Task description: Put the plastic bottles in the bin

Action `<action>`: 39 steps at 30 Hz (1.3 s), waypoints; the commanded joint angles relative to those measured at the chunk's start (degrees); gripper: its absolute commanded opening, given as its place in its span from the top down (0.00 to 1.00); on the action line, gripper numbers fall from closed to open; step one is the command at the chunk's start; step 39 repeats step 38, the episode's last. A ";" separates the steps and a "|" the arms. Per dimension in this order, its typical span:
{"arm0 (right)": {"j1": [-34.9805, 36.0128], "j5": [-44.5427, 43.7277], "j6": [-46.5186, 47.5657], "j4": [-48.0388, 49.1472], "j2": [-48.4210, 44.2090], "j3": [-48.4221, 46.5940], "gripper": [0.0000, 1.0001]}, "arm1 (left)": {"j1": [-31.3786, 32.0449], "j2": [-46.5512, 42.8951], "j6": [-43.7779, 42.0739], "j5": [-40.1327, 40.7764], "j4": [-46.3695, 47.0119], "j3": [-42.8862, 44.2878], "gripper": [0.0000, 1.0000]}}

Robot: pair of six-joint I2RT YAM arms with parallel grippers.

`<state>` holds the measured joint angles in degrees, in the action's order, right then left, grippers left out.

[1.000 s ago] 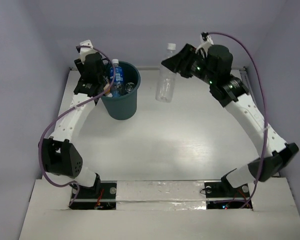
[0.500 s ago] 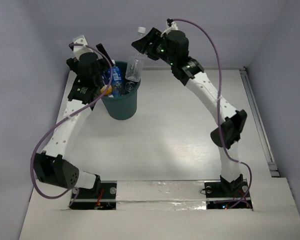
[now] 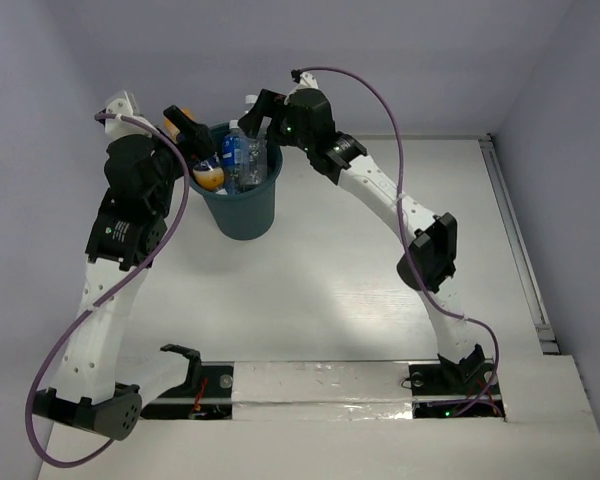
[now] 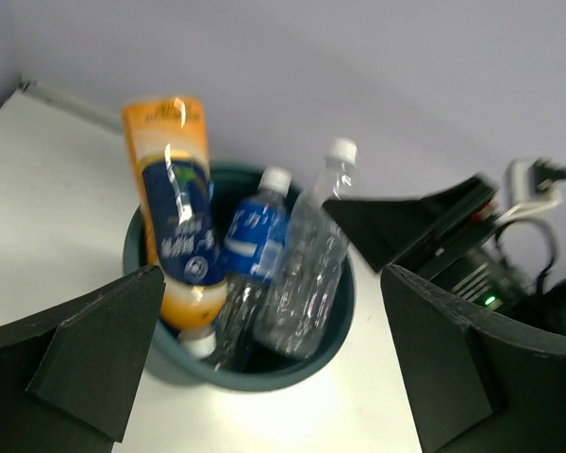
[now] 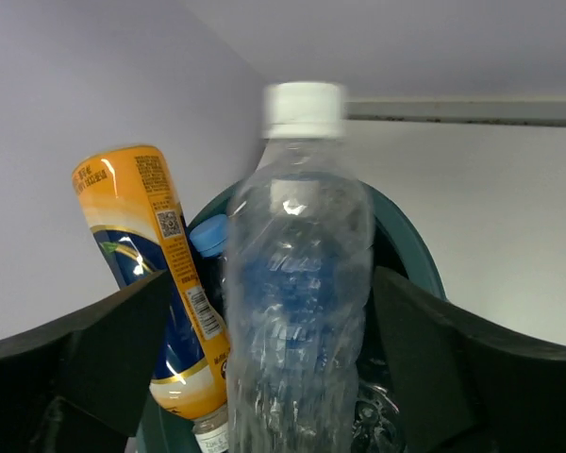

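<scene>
The dark teal bin [image 3: 242, 205] stands at the back left, with several plastic bottles in it. An orange bottle [image 4: 174, 217] stands cap down and leans out over the left rim. A blue-labelled bottle [image 4: 255, 231] and a clear bottle [image 4: 307, 264] stand beside it. My left gripper [image 3: 195, 145] is open and empty, above and left of the bin rim [image 4: 292, 373]. My right gripper [image 3: 258, 118] is open over the bin's far side. The clear bottle [image 5: 297, 283] stands blurred between its spread fingers, its base down in the bin [image 5: 410, 245]. The orange bottle [image 5: 151, 274] is to the left of it.
White tabletop [image 3: 360, 260] in front and to the right of the bin. The back wall [image 3: 400, 60] is close behind the bin. A rail [image 3: 520, 240] runs along the table's right edge. Cables loop from both arms.
My right arm swung left with the clear bottle from mid-table to above the bin and opened; the bottle now stands in the bin. My left gripper drew back up from the bin.
</scene>
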<state>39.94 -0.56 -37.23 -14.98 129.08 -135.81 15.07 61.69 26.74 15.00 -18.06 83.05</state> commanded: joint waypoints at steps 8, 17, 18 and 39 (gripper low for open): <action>1.28 -6.64 10.42 -3.65 -9.62 -3.50 0.00 | 0.31 -4.65 0.77 -2.96 -10.15 1.67 0.01; 1.28 -9.99 9.11 0.47 -29.82 24.03 0.07 | 0.31 -8.07 2.26 -7.96 -14.63 3.44 0.01; 1.28 -9.99 9.11 1.35 -36.55 27.93 0.26 | 0.31 -8.51 2.70 -8.93 -15.07 3.26 0.01; 1.28 -29.15 0.92 -21.84 -97.97 73.25 0.00 | 0.31 -23.73 8.85 -18.08 -20.79 -6.58 0.01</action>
